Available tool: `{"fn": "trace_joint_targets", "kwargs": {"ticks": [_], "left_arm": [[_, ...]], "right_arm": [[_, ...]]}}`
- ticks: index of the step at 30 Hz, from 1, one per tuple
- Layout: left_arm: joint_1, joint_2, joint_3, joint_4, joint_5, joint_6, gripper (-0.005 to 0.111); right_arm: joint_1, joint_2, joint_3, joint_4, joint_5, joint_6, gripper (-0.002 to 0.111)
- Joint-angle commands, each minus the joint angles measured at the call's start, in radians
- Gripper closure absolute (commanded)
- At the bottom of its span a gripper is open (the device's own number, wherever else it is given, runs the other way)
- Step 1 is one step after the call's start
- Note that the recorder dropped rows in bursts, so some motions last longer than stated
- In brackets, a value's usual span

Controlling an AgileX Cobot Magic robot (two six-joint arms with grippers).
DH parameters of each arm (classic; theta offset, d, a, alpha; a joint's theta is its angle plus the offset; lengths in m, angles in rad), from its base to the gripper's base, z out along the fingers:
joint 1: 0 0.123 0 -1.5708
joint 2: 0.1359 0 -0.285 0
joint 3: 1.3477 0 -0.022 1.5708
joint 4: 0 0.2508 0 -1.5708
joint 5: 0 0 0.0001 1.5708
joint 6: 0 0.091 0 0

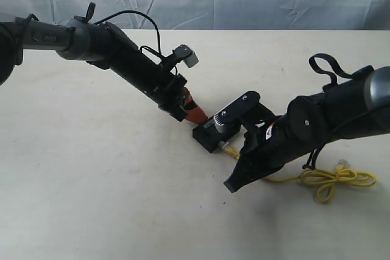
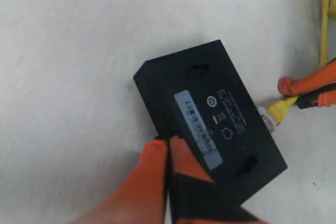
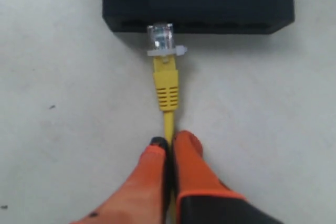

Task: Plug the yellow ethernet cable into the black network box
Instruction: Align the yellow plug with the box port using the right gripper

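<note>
Plug at the port, not pushed in yet.
I am at the plug-in step; my right claw (image 3: 169,142) is pinched tight on the yellow ethernet cable (image 3: 167,85), just behind its plug; the clear tip touches the port side of the black network box (image 3: 210,3) on the worktop (image 3: 58,103), but most of it shows, so I think it is not in; my left claw (image 2: 168,148) is closed, tips on the box edge, maybe to hold it; next I must push straight and gently.
</note>
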Motion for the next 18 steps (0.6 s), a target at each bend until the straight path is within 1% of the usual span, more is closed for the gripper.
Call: {"fn": "trace_joint_targets", "kwargs": {"ticks": [1,4,5,7,18], "left_arm": [[0.0,-0.002,-0.001,-0.007,0.02,0.003,0.107],[0.0,-0.002,-0.001,-0.007,0.022,0.003,0.107],[0.0,-0.002,-0.001,-0.007,0.022,0.003,0.107],[0.0,-0.002,-0.001,-0.007,0.014,0.003,0.107],[0.0,-0.002,-0.001,-0.006,0.016,0.003,0.107]], "right_arm": [[0.0,0.009,-0.086,-0.053,0.181,0.046,0.109],[0.0,0.009,-0.108,-0.167,0.248,0.086,0.109],[-0.002,0.009,-0.108,-0.233,0.249,0.156,0.109],[-0.002,0.009,-0.108,-0.239,0.206,0.184,0.109],[-0.002,0.037,-0.108,-0.248,0.127,0.205,0.109]]}}
